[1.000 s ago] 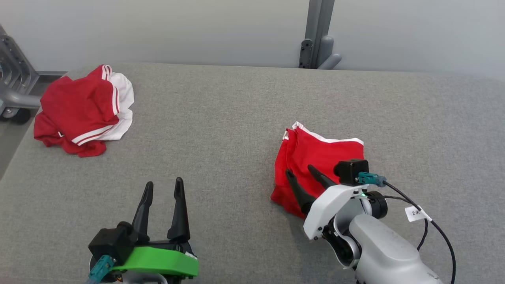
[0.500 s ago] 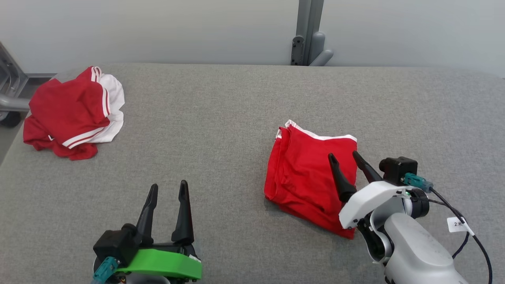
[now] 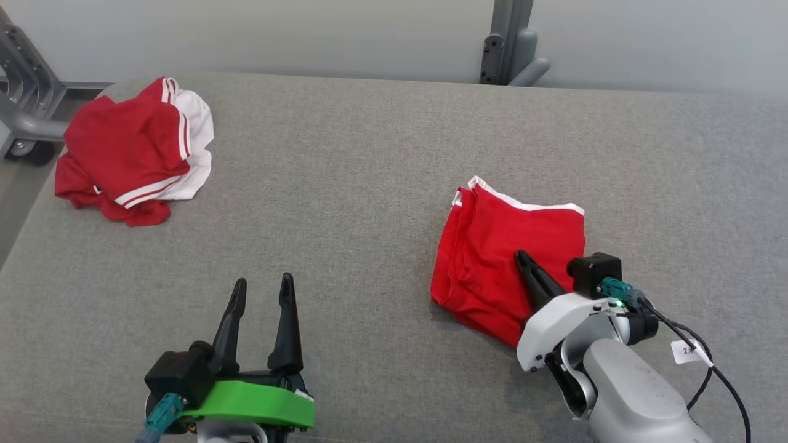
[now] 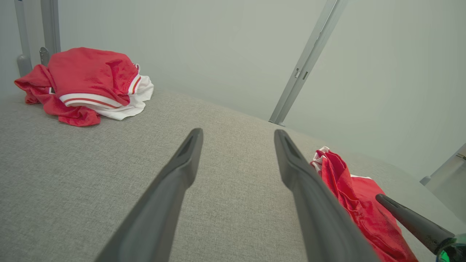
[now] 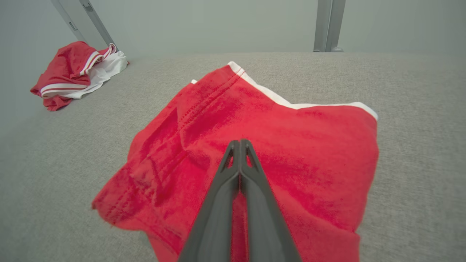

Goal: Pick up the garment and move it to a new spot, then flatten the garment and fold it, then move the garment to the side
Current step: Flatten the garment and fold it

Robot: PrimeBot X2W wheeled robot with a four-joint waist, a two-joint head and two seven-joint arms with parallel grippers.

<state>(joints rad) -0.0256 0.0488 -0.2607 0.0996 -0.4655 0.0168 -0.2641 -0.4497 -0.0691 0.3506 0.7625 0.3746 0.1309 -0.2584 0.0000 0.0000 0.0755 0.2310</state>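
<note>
Grey fabric surface. Right gripper clenched, fingers pressed together, tips over folded red garment directly beneath; fabric pinch unclear. Left gripper spread wide, garment well off to its right.

Grey woven-fabric work surface extends ahead of the left gripper, evenly lit, bounded beyond by a plain pale wall. Grey metal post stands at the far edge, ahead and right of that gripper. Grey wheeled frame stands on the floor off the surface, ahead to its left.
</note>
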